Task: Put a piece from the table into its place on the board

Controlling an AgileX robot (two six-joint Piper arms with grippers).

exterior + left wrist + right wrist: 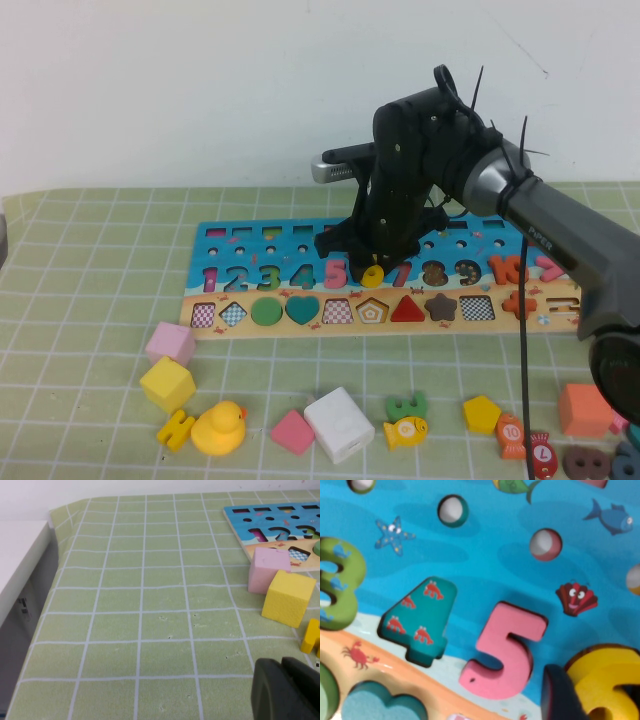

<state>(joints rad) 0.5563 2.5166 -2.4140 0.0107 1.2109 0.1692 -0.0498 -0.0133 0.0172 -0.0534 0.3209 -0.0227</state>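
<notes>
High view: piece [373,273] under right gripper [376,262] at board [250,240] slot, seating unconfirmed, jaws unclear; left gripper [287,690] parked, jaws unclear.

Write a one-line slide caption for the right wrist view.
Right claw at the board, yellow 6 going in beside the pink 5; left claw parked elsewhere.

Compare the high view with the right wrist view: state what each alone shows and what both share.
Only the high view shows the whole board, the loose pieces on the table such as the duck and white cube, and the right arm reaching over the board. Only the right wrist view shows the starfish and shell prints up close. Both show the pink 5, the yellow 6 and the right gripper at it. The left gripper appears in neither.
</notes>
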